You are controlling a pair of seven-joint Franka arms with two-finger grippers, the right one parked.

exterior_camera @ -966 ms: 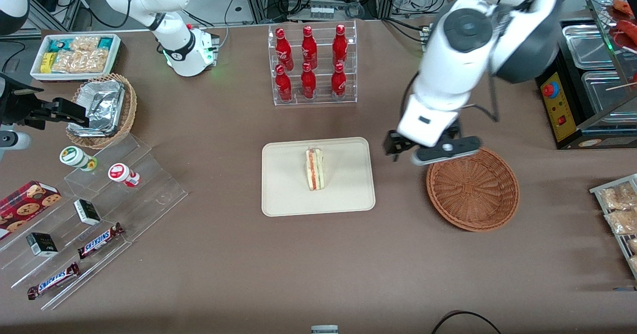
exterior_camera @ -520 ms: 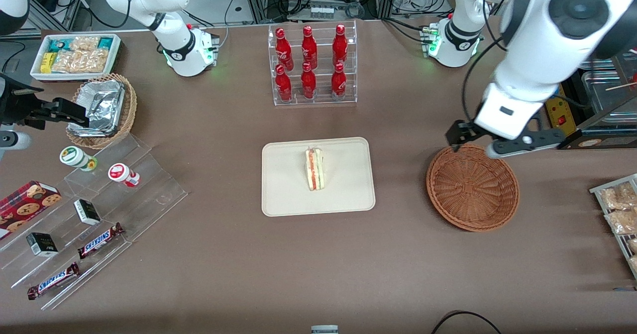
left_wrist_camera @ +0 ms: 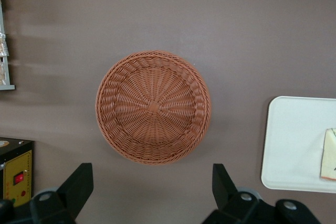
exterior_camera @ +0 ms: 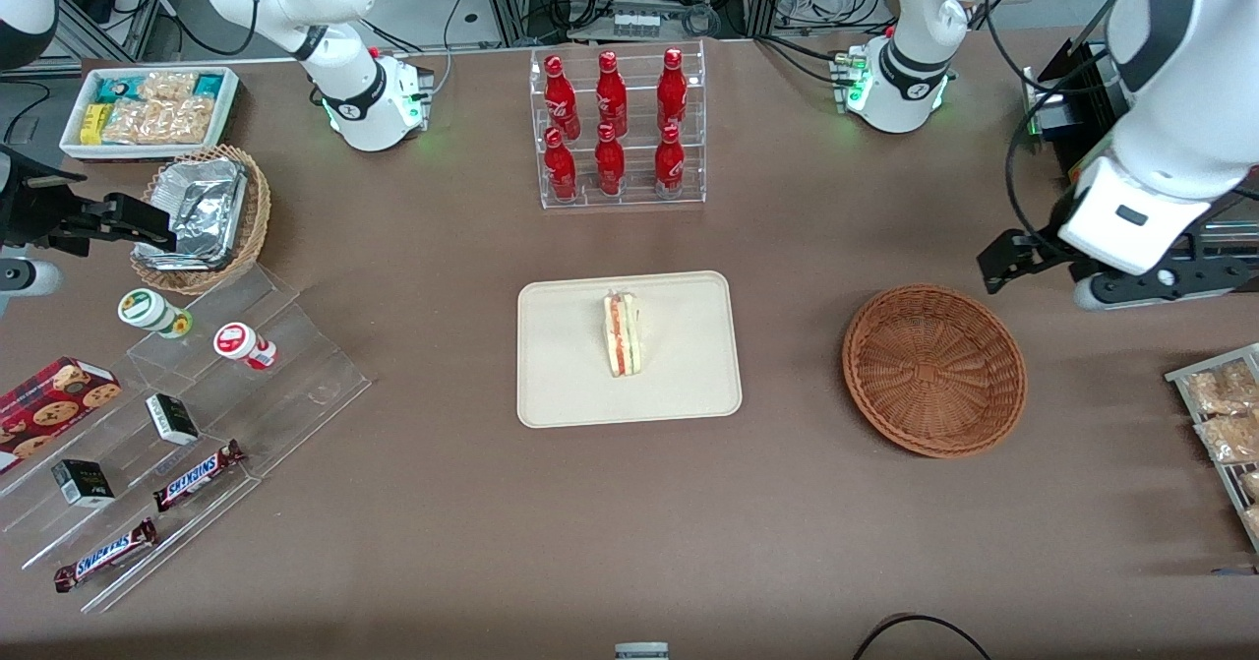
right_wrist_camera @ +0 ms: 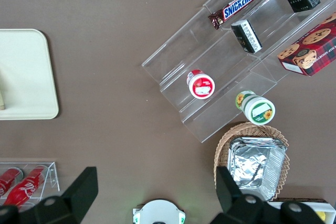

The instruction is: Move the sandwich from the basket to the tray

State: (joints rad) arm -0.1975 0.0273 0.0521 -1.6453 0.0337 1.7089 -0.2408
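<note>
We saw the sandwich (exterior_camera: 623, 333) standing on the tray (exterior_camera: 561, 385), so the placing looked done. The basket (exterior_camera: 934, 370) lay empty on the counter (exterior_camera: 787, 522). Over the last second our claw (exterior_camera: 1072, 281) had swung from above the basket's rim toward the working arm's end of the counter, fingers (left_wrist_camera: 79, 184) spread wide and holding nothing. We judged only the retreat remained.
</note>
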